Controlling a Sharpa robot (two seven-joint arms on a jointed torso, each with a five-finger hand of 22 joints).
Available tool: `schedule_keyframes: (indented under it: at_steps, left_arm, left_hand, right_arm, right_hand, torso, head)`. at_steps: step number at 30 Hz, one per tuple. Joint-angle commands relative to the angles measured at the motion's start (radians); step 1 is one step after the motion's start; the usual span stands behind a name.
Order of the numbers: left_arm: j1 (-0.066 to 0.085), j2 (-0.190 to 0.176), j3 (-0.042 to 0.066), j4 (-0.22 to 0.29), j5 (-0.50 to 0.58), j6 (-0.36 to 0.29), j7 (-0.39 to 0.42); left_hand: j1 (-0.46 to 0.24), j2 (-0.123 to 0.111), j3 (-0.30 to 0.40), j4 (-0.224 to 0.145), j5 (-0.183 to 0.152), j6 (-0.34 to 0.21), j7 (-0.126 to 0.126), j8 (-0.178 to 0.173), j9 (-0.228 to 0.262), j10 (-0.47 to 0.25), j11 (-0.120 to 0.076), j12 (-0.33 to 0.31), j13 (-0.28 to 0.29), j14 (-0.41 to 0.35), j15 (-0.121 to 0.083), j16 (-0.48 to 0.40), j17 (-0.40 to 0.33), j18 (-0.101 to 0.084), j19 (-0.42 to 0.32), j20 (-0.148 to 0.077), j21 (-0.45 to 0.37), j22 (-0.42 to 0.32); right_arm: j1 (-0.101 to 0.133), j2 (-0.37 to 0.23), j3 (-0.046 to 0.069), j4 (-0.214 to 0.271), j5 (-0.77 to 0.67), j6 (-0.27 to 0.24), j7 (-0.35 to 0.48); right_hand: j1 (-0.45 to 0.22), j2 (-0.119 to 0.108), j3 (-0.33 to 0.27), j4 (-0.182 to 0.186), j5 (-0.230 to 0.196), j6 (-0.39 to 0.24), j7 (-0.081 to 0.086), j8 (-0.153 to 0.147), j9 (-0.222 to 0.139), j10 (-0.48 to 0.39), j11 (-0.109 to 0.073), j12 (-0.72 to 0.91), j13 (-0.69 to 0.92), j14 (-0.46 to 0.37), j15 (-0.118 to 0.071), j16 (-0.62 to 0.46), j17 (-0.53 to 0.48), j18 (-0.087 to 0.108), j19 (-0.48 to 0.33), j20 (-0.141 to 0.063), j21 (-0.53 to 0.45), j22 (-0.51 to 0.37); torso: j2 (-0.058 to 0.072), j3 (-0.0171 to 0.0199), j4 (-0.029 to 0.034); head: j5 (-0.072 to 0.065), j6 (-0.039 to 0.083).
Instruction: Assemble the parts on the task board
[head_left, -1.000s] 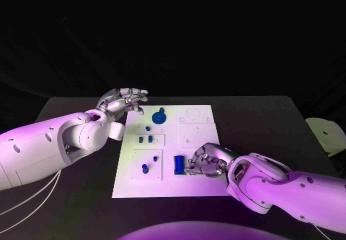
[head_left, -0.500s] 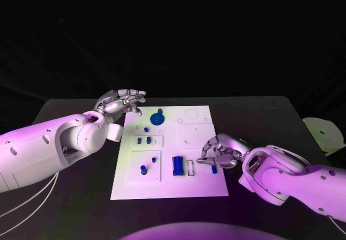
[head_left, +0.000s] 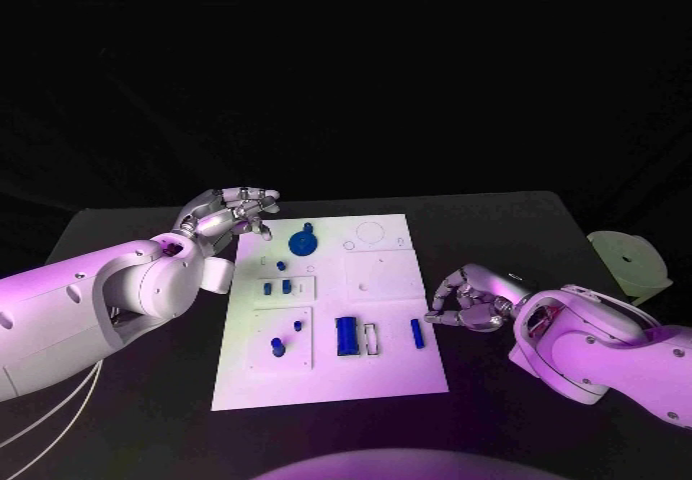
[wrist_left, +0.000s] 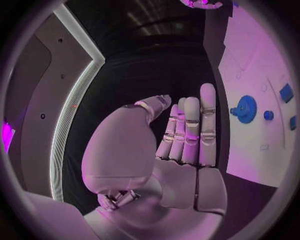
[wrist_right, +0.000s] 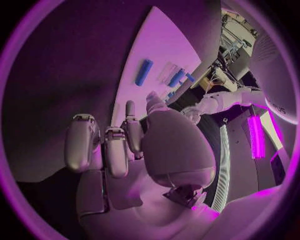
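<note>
One slim blue part (head_left: 418, 333) now lies on the task board (head_left: 389, 275), near the right hand (head_left: 473, 300), fingers loosely curled, empty; left hand (head_left: 231, 212) idle, fingers together

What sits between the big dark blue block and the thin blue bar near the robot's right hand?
In the head view, an empty rectangular slot outline on the white task board lies between the dark blue rectangular block and the thin blue bar.
</note>
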Motion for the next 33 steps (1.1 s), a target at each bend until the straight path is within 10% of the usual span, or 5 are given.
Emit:
schedule_keyframes:
  at_steps: [1,33]
  left_arm:
    - [-0.002,0.002,0.000,0.002,-0.002,0.019,0.012]
    - [-0.006,-0.002,0.000,0.006,-0.002,0.023,0.010]
  left_hand:
    - [-0.004,0.000,-0.003,0.002,0.005,-0.010,0.000,0.004,-0.001,-0.006,0.000,0.004,0.002,-0.008,-0.002,0.001,-0.002,0.014,-0.001,0.006,-0.005,-0.001]
    - [-0.004,0.000,-0.003,0.002,0.005,-0.010,0.000,0.004,-0.001,-0.006,0.000,0.004,0.002,-0.008,-0.002,0.001,-0.002,0.014,-0.001,0.006,-0.005,-0.001]
  right_arm:
    - [-0.010,0.004,-0.002,0.005,-0.074,0.037,-0.045]
    - [-0.078,0.125,-0.003,-0.053,-0.189,0.086,-0.091]
  right_hand:
    - [-0.013,0.000,-0.007,0.001,-0.003,0.008,-0.001,-0.004,-0.001,0.006,0.003,0.006,0.013,0.080,0.007,-0.001,0.142,-0.008,0.004,0.006,0.002,0.148]
    - [0.040,-0.002,0.005,-0.022,0.004,0.030,-0.014,-0.007,-0.001,0.008,-0.009,0.005,0.014,0.080,-0.002,-0.001,0.143,-0.008,0.004,0.000,-0.001,0.150]
  torso:
    - [0.000,0.0006,-0.0024]
    - [0.000,-0.0010,0.0003]
  head:
    - [-0.003,0.001]
    - [0.006,-0.007]
